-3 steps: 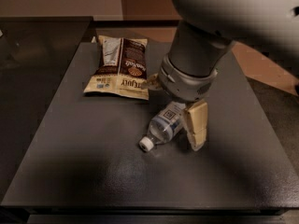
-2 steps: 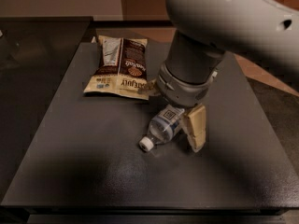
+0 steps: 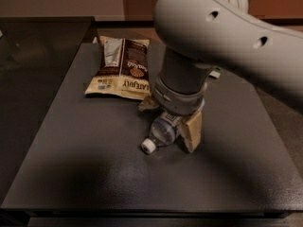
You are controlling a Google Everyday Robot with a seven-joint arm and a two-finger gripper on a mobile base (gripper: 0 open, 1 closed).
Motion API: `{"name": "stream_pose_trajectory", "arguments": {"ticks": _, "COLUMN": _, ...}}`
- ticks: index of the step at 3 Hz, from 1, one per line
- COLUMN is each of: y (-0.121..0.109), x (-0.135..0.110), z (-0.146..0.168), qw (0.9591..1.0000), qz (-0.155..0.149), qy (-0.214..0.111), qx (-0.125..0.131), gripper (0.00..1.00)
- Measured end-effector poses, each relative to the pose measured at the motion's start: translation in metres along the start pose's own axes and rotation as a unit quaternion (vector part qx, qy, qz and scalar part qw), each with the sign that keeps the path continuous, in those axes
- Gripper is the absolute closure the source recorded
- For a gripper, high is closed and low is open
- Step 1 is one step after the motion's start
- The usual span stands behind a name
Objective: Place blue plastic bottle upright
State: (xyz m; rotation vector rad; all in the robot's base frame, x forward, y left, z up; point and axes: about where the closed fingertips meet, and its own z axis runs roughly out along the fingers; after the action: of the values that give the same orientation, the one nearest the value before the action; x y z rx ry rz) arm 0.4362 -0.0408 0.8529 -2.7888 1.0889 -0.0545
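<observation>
The blue plastic bottle (image 3: 164, 130) lies on its side on the dark table (image 3: 85, 164), near the middle. Its white cap (image 3: 147, 146) points to the front left. My gripper (image 3: 168, 126) is down over the bottle's body and straddles it. One tan finger (image 3: 191, 132) stands against the bottle's right side. The other finger (image 3: 148, 103) is at its far left, a little apart from it. The jaws are open around the bottle, and its base is hidden under the grey wrist.
A brown-and-cream snack bag (image 3: 121, 68) lies flat at the back left of the table, close to the left finger. A small white-and-green object (image 3: 216, 73) peeks out behind the arm. A second dark surface (image 3: 33, 56) adjoins on the left.
The arm has leaned further over the bottle and now covers more of it. The left finger has moved lower beside the snack bag. The bottle has not moved.
</observation>
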Motion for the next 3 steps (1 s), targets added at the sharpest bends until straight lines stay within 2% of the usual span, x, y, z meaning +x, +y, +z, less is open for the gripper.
{"name": "stream_pose_trajectory", "arguments": {"ticks": 1, "y": -0.001, "x": 0.003, "z": -0.002, "qw": 1.0000, "qz": 0.002, "qy": -0.005, "qx": -0.004, "gripper": 0.64}}
{"name": "stream_pose_trajectory", "arguments": {"ticks": 2, "y": -0.003, "x": 0.005, "z": -0.011, "qw": 0.9996, "qz": 0.020, "qy": -0.019, "qx": 0.001, "gripper": 0.87}}
{"name": "stream_pose_trajectory", "arguments": {"ticks": 3, "y": -0.009, "x": 0.007, "z": -0.031, "qw": 0.9970, "qz": 0.061, "qy": -0.044, "qx": 0.018, "gripper": 1.00}}
